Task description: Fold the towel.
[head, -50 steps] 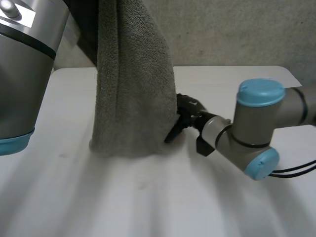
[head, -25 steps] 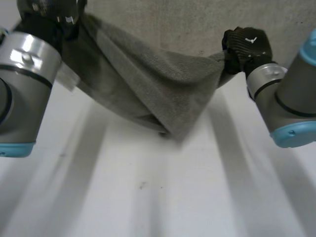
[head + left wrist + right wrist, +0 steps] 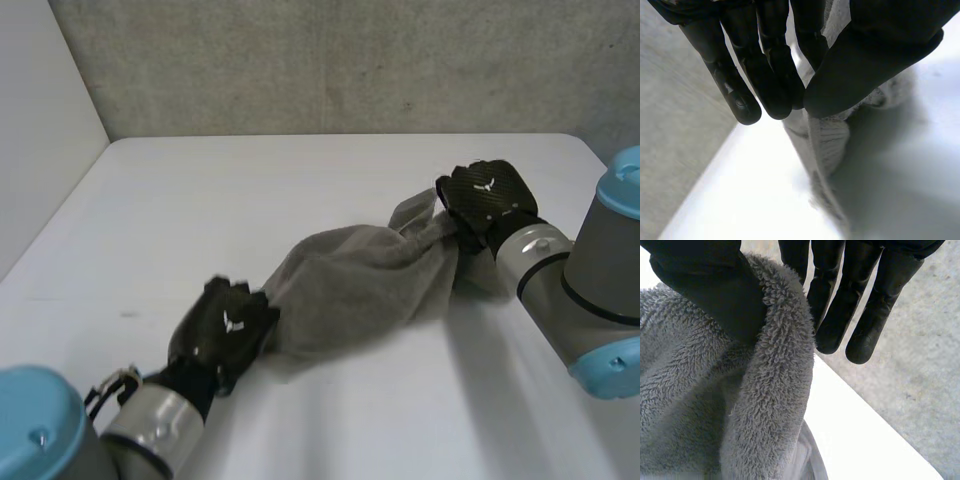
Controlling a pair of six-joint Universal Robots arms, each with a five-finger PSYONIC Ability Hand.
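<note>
Grey towel [image 3: 360,280] between fingers [image 3: 840,315] and thumb [image 3: 715,290]

The left robot hand [image 3: 222,335] is found low at the near left, reached forward from the left arm [image 3: 150,435]. Its fingers [image 3: 765,65] are held almost straight and closed against the thumb [image 3: 875,55], with one end of the towel [image 3: 360,285] pinched between. The right robot hand [image 3: 485,200] is carried farther off on the right arm [image 3: 535,265], back uppermost. The towel's other end is clamped between its thumb and straight fingers.
</note>
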